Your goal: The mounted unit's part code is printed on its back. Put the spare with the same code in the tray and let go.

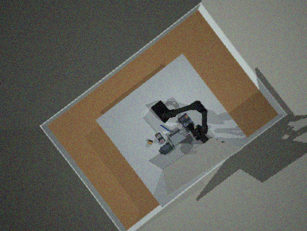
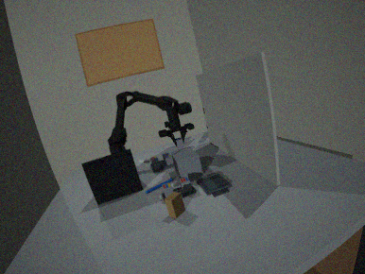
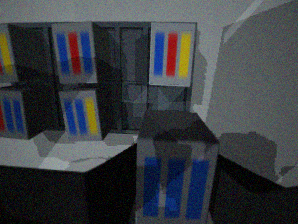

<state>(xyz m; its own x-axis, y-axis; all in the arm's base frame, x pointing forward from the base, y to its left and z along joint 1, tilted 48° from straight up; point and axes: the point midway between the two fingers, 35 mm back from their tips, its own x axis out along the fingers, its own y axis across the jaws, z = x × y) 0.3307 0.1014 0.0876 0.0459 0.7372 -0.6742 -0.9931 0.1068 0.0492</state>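
Near the middle of the table (image 2: 265,236): the gripper (image 2: 176,137) hangs over the grey block.
Gripper: clenched on a small spare (image 3: 176,167) — a grey box with three blue stripes.
Spare: low in the wrist view, lifted in front of the rack (image 3: 122,75).
Rack: more striped boxes — one blue, red, yellow (image 3: 172,54); one blue, red, blue (image 3: 74,51).
Tray (image 2: 214,182): dark, lying on the table beside the grey block.
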